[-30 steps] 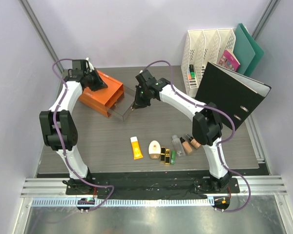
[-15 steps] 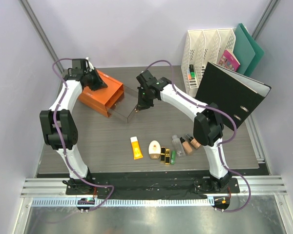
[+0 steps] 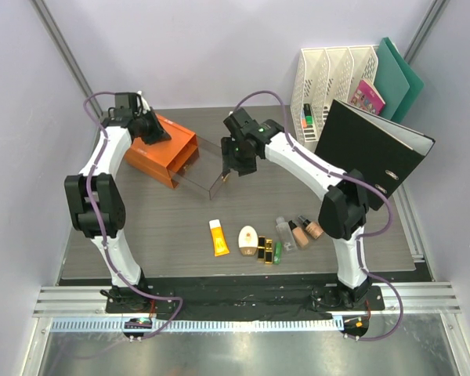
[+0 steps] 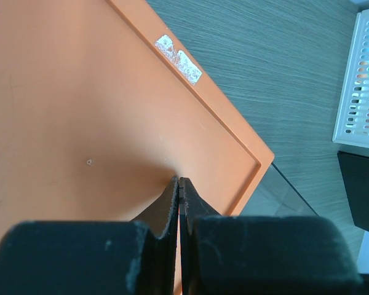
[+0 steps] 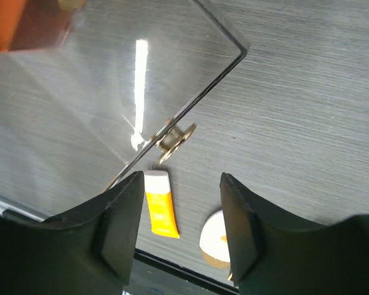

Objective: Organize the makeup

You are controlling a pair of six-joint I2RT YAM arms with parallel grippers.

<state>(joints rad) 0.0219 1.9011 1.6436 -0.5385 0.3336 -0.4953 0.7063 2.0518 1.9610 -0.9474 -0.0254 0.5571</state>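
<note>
Right gripper (image 5: 179,184) spread, drawer knob (image 5: 175,137) close-up

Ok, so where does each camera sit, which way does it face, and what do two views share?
Top external: above and behind the bases, looking down on the grey table; left arm and right arm show whole.
Left wrist: on the left arm, facing down onto the orange drawer box; the shut left gripper at bottom.
Right wrist: facing down at the clear pulled-out drawer; the open right gripper at bottom.
Shared: top external and right wrist both show the orange-yellow tube and cream oval compact.
</note>
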